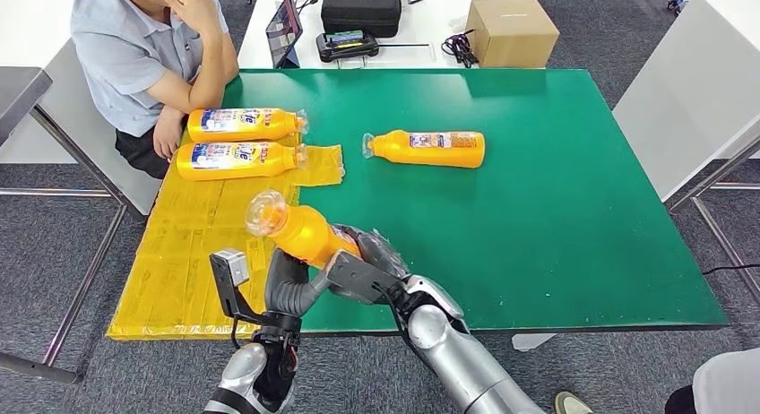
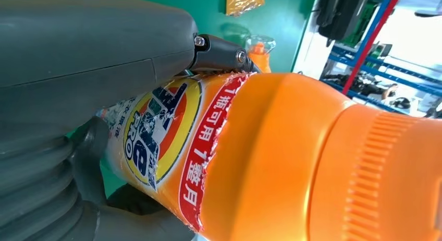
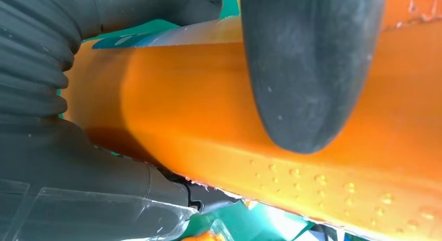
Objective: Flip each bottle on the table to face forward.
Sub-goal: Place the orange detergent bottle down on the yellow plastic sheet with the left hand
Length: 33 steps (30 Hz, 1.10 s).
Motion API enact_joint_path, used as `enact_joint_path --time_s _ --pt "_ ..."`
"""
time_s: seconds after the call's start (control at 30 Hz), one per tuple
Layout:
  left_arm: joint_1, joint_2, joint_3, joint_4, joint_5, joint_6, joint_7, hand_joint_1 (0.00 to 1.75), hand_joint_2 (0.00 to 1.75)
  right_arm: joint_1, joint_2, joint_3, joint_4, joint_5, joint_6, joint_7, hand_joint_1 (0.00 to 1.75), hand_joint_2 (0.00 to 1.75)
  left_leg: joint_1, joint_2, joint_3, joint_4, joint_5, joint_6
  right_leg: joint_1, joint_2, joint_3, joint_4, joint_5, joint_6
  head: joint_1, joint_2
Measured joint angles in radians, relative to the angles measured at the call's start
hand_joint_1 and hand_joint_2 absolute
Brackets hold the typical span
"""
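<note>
Both hands of the humanoid meet on one orange detergent bottle (image 1: 300,232), lifted clear of the green desk (image 1: 574,226) near its front edge. The left hand (image 1: 289,284) comes up from beneath and wraps the bottle's lower body; in the left wrist view its thumb lies across the torn printed label (image 2: 156,142). The right hand (image 1: 372,257) clasps the same bottle from the robot's right, a dark finger (image 3: 307,69) pressed over the plain orange side. So both hands are grasping the bottle, neither one released.

The bottle's long axis runs tilted, its clear cap (image 1: 266,211) raised and pointing away from the robot toward the far left, its base buried between the two hands. That axis points toward the yellow sheet (image 1: 193,239) on the desk's left part, where two labelled bottles (image 1: 240,125) (image 1: 235,159) already lie side by side, labels up, caps to the right, just by a seated person's forearm (image 1: 179,105).

The left hand is the nearer to that sheet, so setting the bottle down there would likely fall to it. A fourth bottle (image 1: 428,148) lies well apart on the bare green surface, cap to the left; whether its front label faces up is hard to judge.
</note>
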Motion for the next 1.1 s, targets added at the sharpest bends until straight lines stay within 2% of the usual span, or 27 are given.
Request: enact_joint_path --time_s 0.03,0.13,0.17,0.23,0.37,0.6,0.87,0.97,1.1 --pt "-0.001 0.0 -0.004 -0.002 0.004 0.005 -0.005 1.75 1.75 -0.003 0.0 0.005 0.003 -0.006 -0.001 0.001 1.5 1.75 0.0 0.0 0.0 0.0 0.0 0.0 0.0 0.0 0.0 0.0 0.0 0.0 0.0 0.0" --pt "-0.002 0.001 -0.014 -0.011 0.01 0.022 -0.018 1.75 1.75 -0.01 0.0 0.015 0.01 -0.02 -0.008 0.001 0.19 1.75 0.0 0.0 0.0 0.0 0.0 0.0 0.0 0.0 0.0 0.0 0.0 0.0 0.0 0.0" --pt "-0.002 0.002 -0.017 -0.014 0.007 0.032 -0.021 1.75 1.75 -0.012 -0.001 0.018 0.012 -0.024 -0.012 0.002 0.0 1.75 0.0 0.0 0.0 0.0 0.0 0.0 0.0 0.0 0.0 0.0 0.0 0.0 0.0 0.0" --pt "-0.002 0.004 -0.024 -0.022 -0.028 0.07 -0.029 1.75 1.75 -0.012 -0.002 0.021 0.014 -0.025 -0.033 0.007 0.0 1.75 0.0 0.0 0.0 0.0 0.0 0.0 0.0 0.0 0.0 0.0 0.0 0.0 0.0 0.0" --pt "0.001 0.014 -0.045 -0.064 -0.206 0.178 -0.046 1.75 1.75 0.006 -0.013 0.019 0.014 0.012 -0.114 0.027 0.0 1.75 0.0 0.0 0.0 0.0 0.0 0.0 0.0 0.0 0.0 0.0 0.0 0.0 0.0 0.0" --pt "0.017 0.026 -0.045 -0.166 -0.263 0.163 -0.018 1.75 1.75 0.032 -0.035 -0.002 0.011 0.056 -0.16 0.035 0.0 1.75 0.0 -0.001 -0.001 0.0 0.0 0.0 0.0 -0.001 -0.001 0.0 0.0 0.0 0.0 0.0" --pt "0.033 0.029 -0.051 -0.2 -0.3 0.153 -0.012 1.73 1.75 0.048 -0.038 -0.025 0.003 0.07 -0.161 0.036 0.0 1.75 0.0 -0.001 -0.001 0.0 0.0 0.0 0.0 -0.001 -0.001 0.0 0.0 0.0 0.0 0.0" --pt "0.028 0.042 -0.07 -0.2 -0.48 0.223 0.002 1.7 1.75 0.054 -0.04 -0.033 -0.005 0.074 -0.161 0.035 0.0 1.75 0.0 -0.001 -0.001 0.0 0.0 0.0 0.0 -0.001 -0.001 0.0 0.0 0.0 0.0 0.0" --pt "-0.002 0.077 -0.09 -0.188 -0.899 0.327 0.09 1.75 1.75 0.058 -0.04 -0.046 -0.014 0.082 -0.156 0.026 0.0 1.75 0.0 -0.001 -0.001 0.0 0.0 0.0 0.0 -0.001 -0.001 0.0 0.0 0.0 0.0 0.0"
